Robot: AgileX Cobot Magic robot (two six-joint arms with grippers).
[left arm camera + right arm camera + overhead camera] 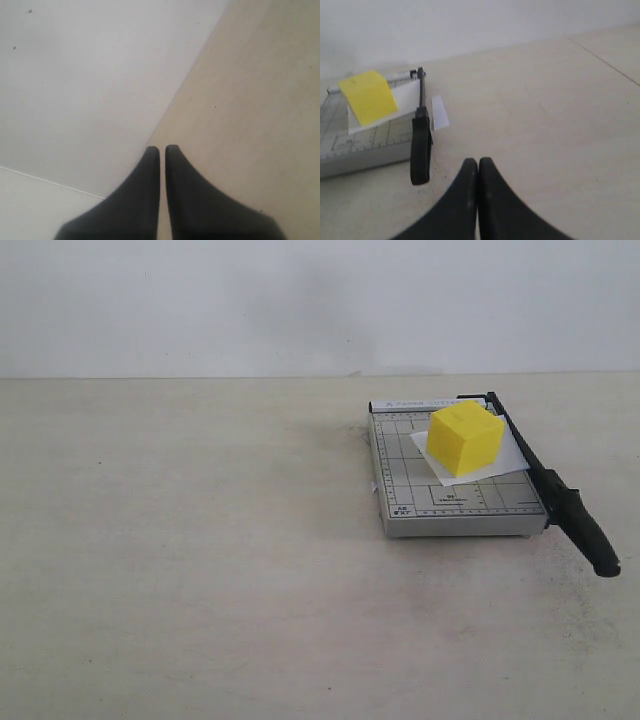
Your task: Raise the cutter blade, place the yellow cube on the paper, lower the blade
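The pale beige desk [200,570] carries a grey gridded trimmer board [455,502] lying flat, right of centre. A small white paper strip [439,112] lies on the desk just beside the cutter blade [421,125].

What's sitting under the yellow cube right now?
The white paper lies under the yellow cube, on the grey trimmer board. Only the paper's edges show around the cube; the part beneath it is covered.

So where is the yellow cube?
In the exterior view the yellow cube sits right of centre, on the paper atop the trimmer board, beside the cutter blade.
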